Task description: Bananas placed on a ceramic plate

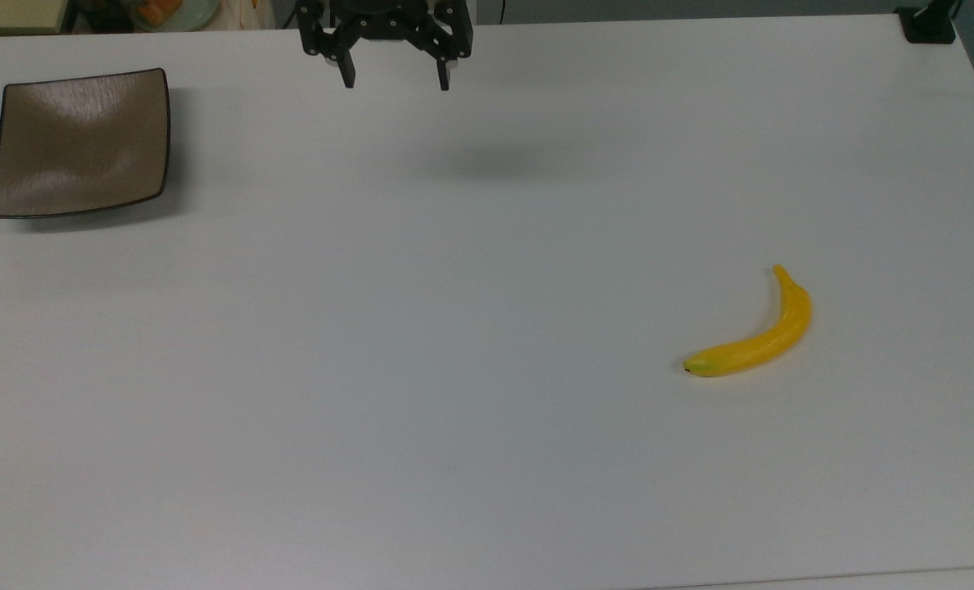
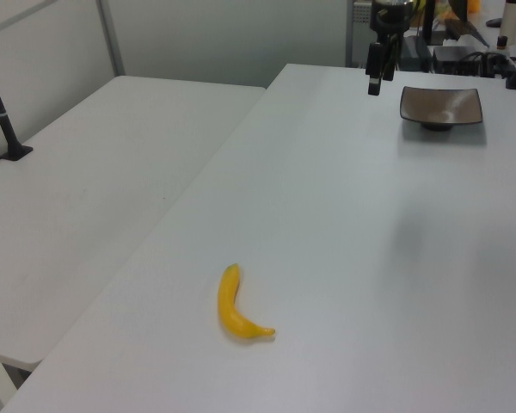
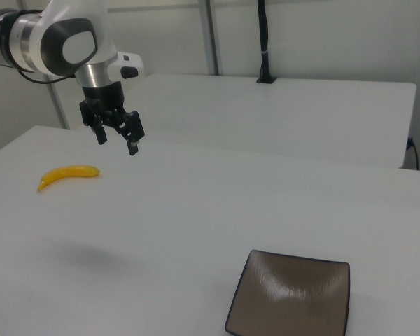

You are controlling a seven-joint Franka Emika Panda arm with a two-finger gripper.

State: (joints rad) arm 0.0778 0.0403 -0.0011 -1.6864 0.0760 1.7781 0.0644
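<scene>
A curved yellow banana (image 1: 753,334) lies flat on the white table at the top view's right, also seen in the left view (image 2: 237,304) and the right view (image 3: 67,174). The square glossy brown plate (image 1: 77,142) sits with nothing on it at the top view's far left, and appears in the left view (image 2: 441,106) and right view (image 3: 292,297). My gripper (image 1: 395,83) hangs open in the air near the top edge of the top view, between plate and banana, holding nothing. It also shows in the left view (image 2: 375,84) and right view (image 3: 117,141).
A second white table (image 2: 103,172) adjoins at the left view's left, with a black post base (image 2: 15,151) on it. Another black mount (image 1: 927,24) stands at the top view's upper right corner. Cluttered items (image 2: 451,34) sit behind the plate in the left view.
</scene>
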